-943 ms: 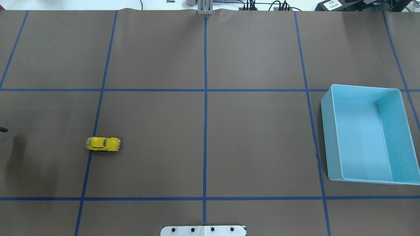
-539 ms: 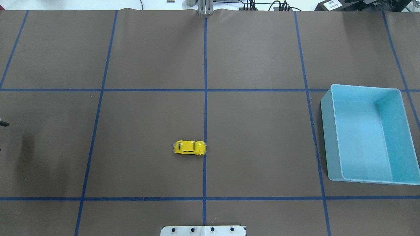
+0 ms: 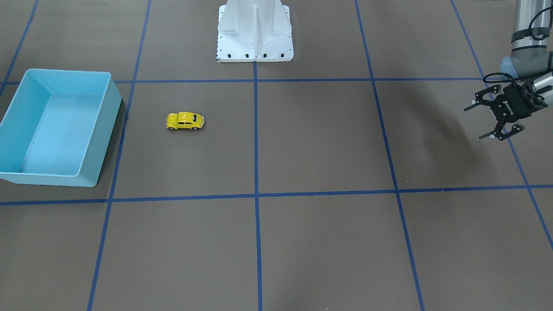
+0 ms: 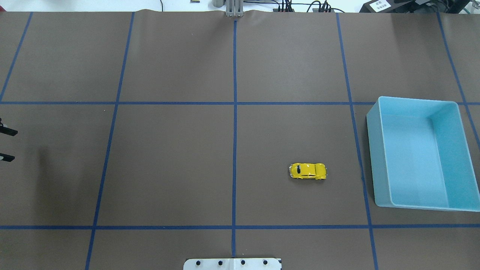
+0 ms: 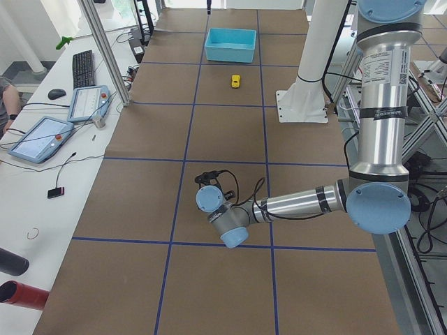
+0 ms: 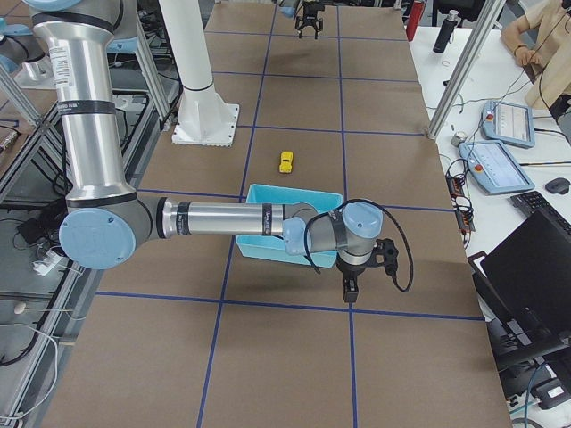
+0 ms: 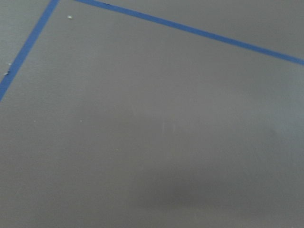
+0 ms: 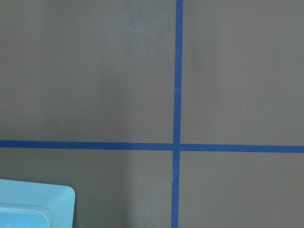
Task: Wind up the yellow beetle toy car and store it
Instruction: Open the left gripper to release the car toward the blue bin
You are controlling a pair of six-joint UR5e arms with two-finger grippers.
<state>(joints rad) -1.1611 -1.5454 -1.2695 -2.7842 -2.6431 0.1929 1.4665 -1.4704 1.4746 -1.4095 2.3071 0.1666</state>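
The yellow beetle toy car [image 4: 308, 171] stands on its wheels on the brown table, a short way left of the light blue bin [image 4: 377, 157]. It also shows in the front view [image 3: 185, 121], the left view [image 5: 236, 81] and the right view [image 6: 285, 161]. The bin is empty. My left gripper [image 3: 475, 122] is open and empty, far from the car; only its fingertips [image 4: 8, 131] show at the overhead view's left edge. My right gripper [image 6: 348, 290] shows only in the right view and at the left view's top edge, on the bin's far side from the car; I cannot tell whether it is open or shut.
Blue tape lines divide the brown table into squares. The robot's white base [image 3: 255, 34] stands at the table's middle edge. A corner of the bin [image 8: 33, 206] shows in the right wrist view. Tablets and a keyboard lie on side benches off the table.
The car has rolled to the right across the table, from the left part past the centre line to near the bin. The left gripper's fingertips have come further into the overhead view.
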